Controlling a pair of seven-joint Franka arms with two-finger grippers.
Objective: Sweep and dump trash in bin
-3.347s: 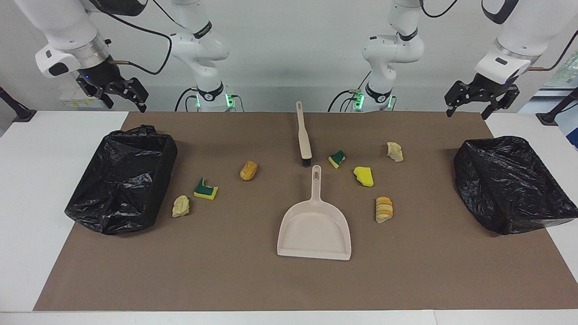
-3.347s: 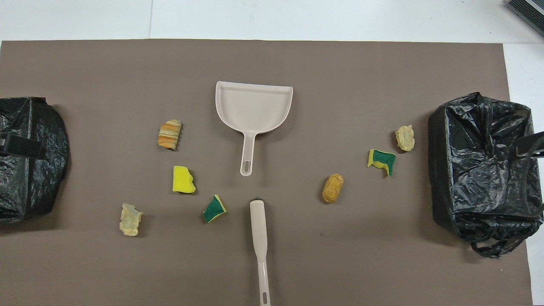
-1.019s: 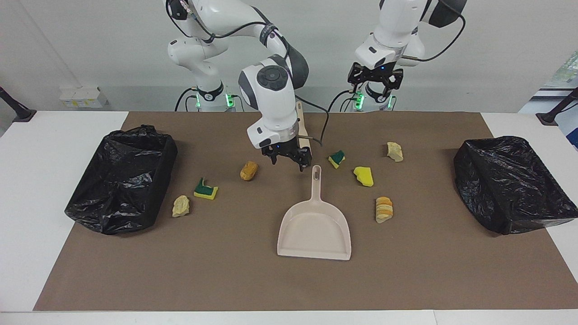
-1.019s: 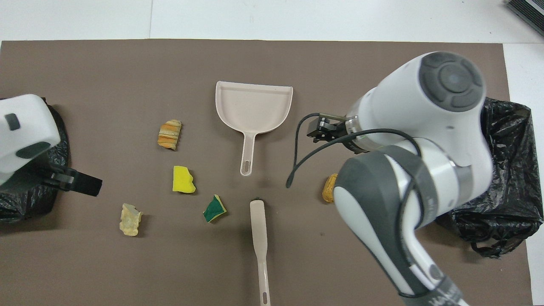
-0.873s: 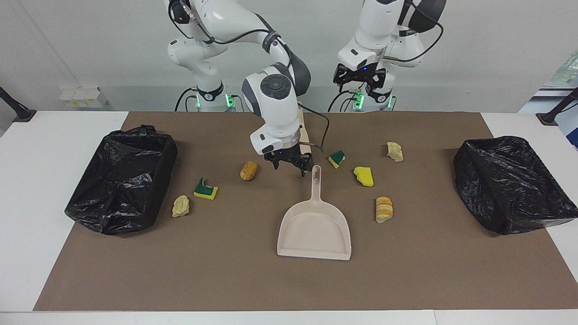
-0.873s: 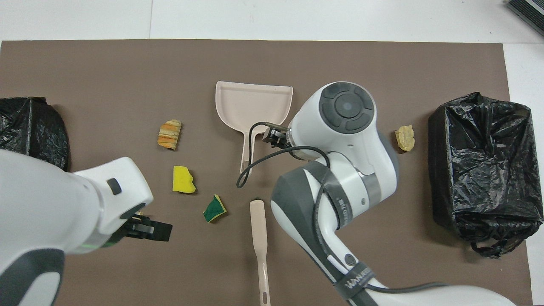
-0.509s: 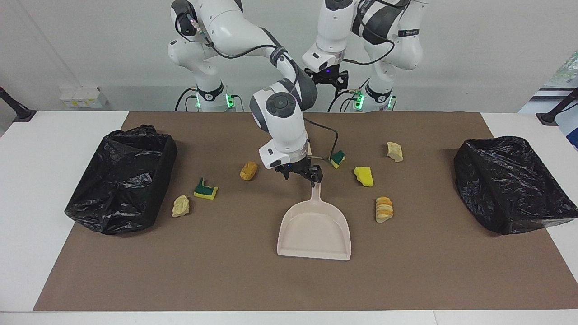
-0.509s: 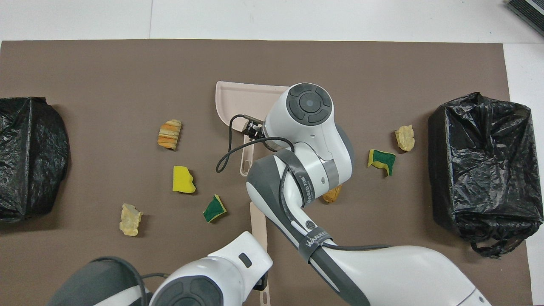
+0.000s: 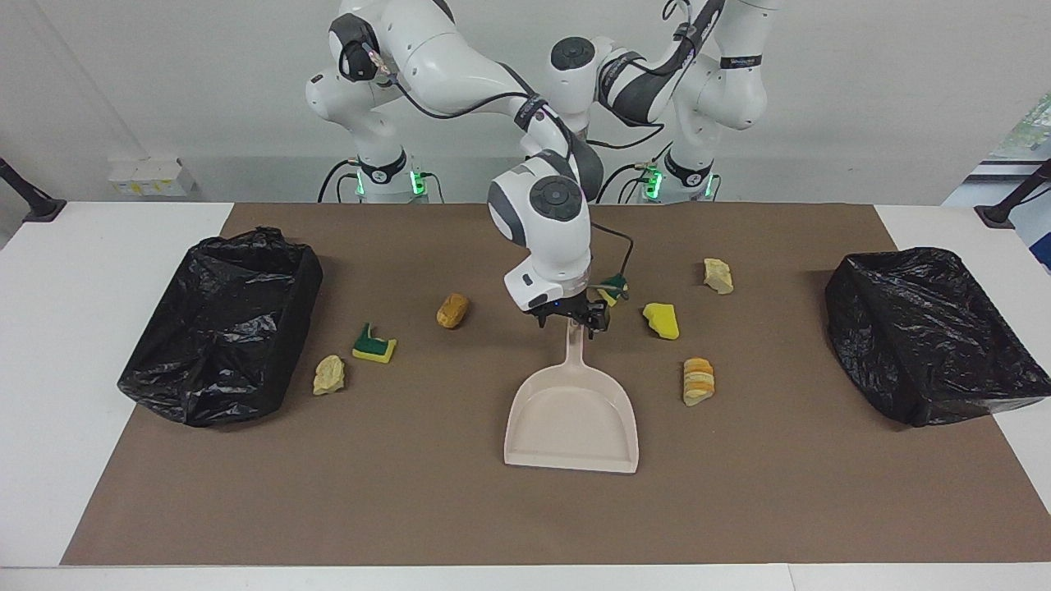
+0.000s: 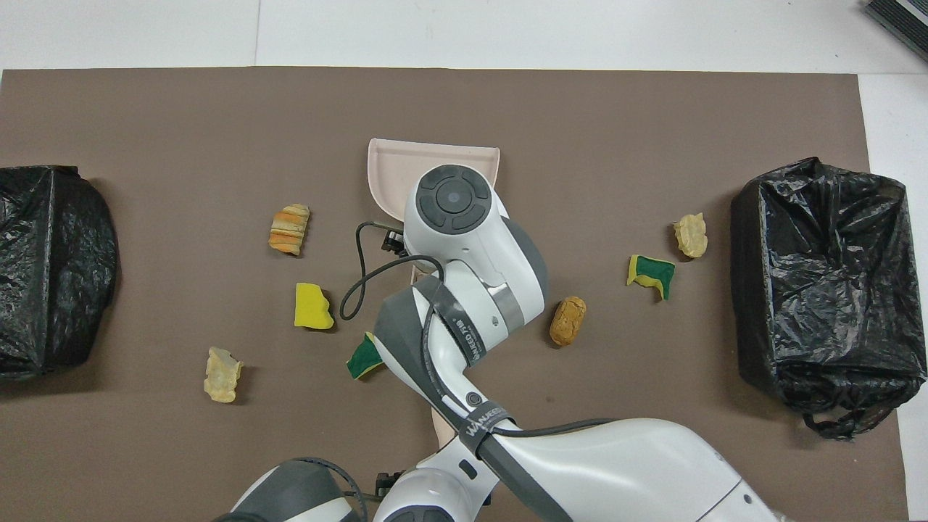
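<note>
The beige dustpan (image 9: pixel 572 414) lies mid-mat, handle toward the robots. My right gripper (image 9: pixel 568 322) is low over the handle's end, open, a finger on each side. Trash is scattered around: a striped bread chunk (image 9: pixel 699 381), a yellow wedge (image 9: pixel 662 320), a sponge bit (image 10: pixel 359 360), beige lumps (image 9: pixel 718 276) (image 9: pixel 329 374), another sponge (image 9: pixel 374 344), a bread chunk (image 9: pixel 452 310). The brush (image 10: pixel 439 428) is mostly hidden under the arms. My left gripper (image 10: pixel 384 480) hangs over its handle, largely covered by its own arm.
Two bins lined with black bags stand on the brown mat: one (image 9: pixel 226 324) at the right arm's end, one (image 9: pixel 928 332) at the left arm's end. The right arm's wrist and cable (image 10: pixel 359 290) cover much of the dustpan (image 10: pixel 391 167) from above.
My right gripper came in from the side to over the end of the dustpan handle and came lower. The left arm swung in to the middle over the brush. Nothing on the mat moved.
</note>
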